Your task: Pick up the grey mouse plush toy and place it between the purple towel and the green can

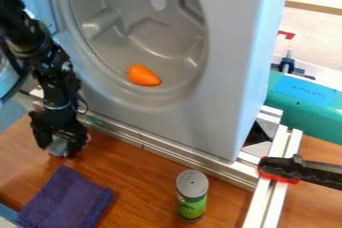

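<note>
Purple cloth (65, 199) at lower left, just below my gripper (60, 146).
I can't tell how far open the gripper is, or whether it grips the pale bit (59, 147) at its tip; the cloth's long axis slants from upper right to lower left on the brown wooden table (143, 172), with pale floor (314, 34) at upper right.

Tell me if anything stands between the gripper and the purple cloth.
Nothing visible stands between the gripper and the purple cloth. The green can stands off to the picture's right, outside that gap.
</note>
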Controlling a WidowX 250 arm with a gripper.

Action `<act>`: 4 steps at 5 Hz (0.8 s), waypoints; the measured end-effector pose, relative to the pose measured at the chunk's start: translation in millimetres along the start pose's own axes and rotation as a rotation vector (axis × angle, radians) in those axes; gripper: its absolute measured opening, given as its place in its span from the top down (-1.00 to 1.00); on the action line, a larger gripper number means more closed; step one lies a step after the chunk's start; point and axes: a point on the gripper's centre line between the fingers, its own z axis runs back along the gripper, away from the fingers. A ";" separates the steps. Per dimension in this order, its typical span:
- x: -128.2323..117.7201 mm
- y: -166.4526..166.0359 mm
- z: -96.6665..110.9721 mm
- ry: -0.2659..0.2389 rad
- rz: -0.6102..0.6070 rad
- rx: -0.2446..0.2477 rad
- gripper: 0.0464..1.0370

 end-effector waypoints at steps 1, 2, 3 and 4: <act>10.4 1.3 -9.3 -0.005 0.003 0.005 -0.93; 19.7 3.4 -10.6 -0.018 0.018 -0.017 -0.86; 19.2 2.0 -11.7 -0.018 0.034 -0.041 -0.38; 2.1 2.5 -11.1 -0.015 0.048 -0.101 0.10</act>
